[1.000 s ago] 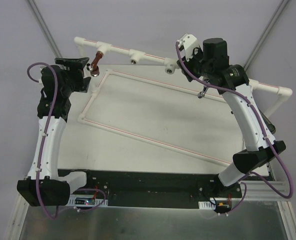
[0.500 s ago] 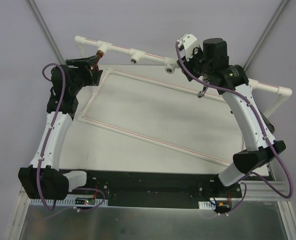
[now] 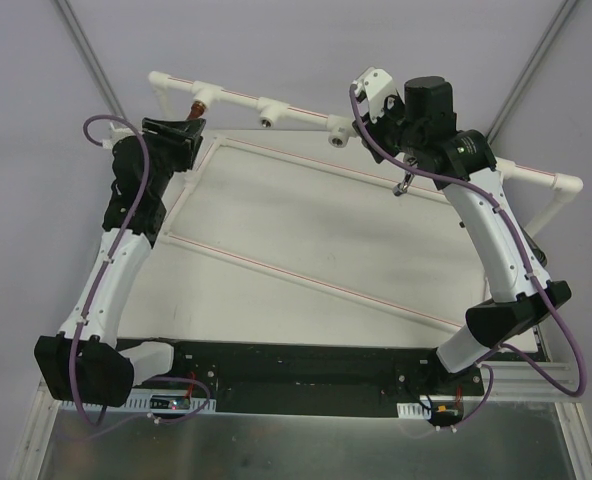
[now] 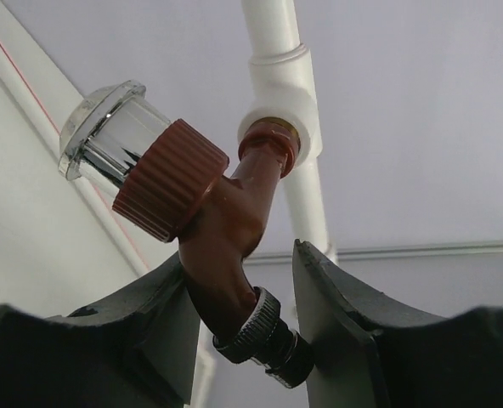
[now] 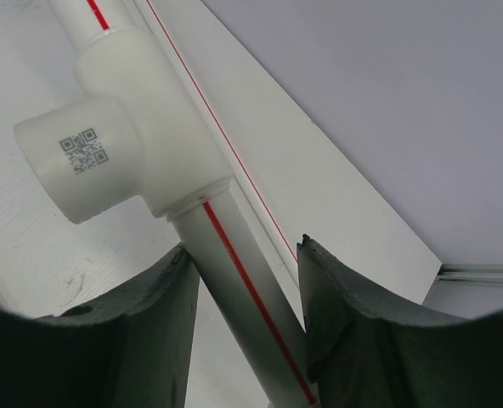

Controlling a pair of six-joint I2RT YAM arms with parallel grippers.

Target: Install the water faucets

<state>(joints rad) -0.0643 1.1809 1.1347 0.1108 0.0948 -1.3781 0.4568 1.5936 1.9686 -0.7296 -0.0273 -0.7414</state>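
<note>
Raised pipe rail [image 3: 238, 97] blocks the far side; table [image 3: 306, 225] middle lies open.

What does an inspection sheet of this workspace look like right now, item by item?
Surface: white table, pipework laid on it.
Job's things: reddish-brown faucet seated in a tee fitting socket.
Clutter: nothing seen.
End effectors: left end effector has fingers touching the faucet's spout on both sides; right end effector clamps a white pipe below a QR-marked tee.
Cables: purple cables run along both arms.
Surroundings: grey backdrop, metal frame poles.
</note>
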